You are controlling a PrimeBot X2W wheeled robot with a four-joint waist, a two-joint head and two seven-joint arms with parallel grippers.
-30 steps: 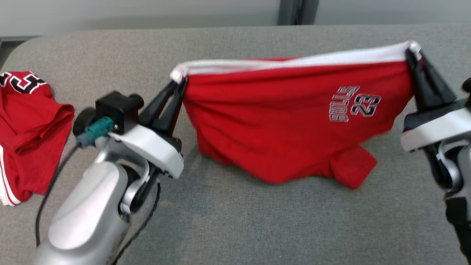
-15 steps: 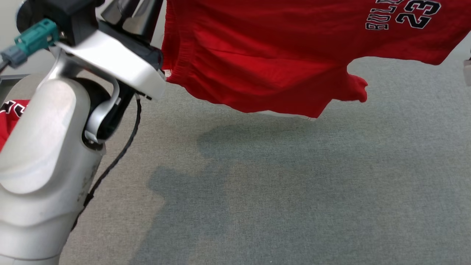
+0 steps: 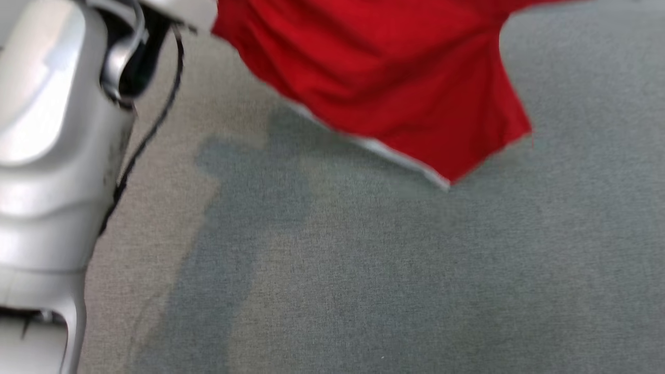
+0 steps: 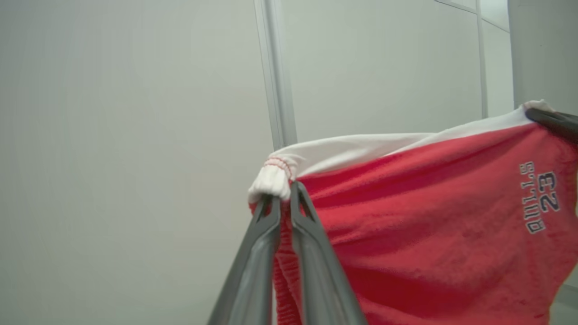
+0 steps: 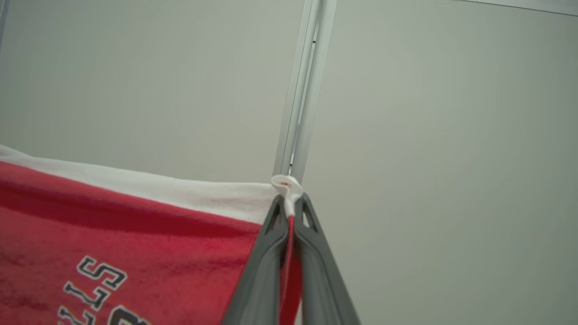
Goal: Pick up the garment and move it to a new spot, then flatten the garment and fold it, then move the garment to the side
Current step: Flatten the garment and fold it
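Note:
The garment [image 3: 395, 78] is a pair of red shorts with a white waistband and a "BULLS 23" print. It hangs in the air above the grey table [image 3: 363, 270], its lower hem swinging clear of the surface. My left gripper [image 4: 283, 201] is shut on one end of the white waistband. My right gripper [image 5: 289, 198] is shut on the other end, and its dark fingers [image 4: 553, 122] appear at the right edge of the left wrist view. The waistband is stretched between them. My pale left forearm [image 3: 47, 130] fills the head view's left side.
A dark shadow of the shorts and arm lies on the grey table surface below. Behind the raised garment stands a pale wall with a vertical metal strip [image 5: 302, 90].
Both grippers have lifted the shorts from resting on the table to hanging in the air. My left forearm now hides the second red garment at left in the head view.

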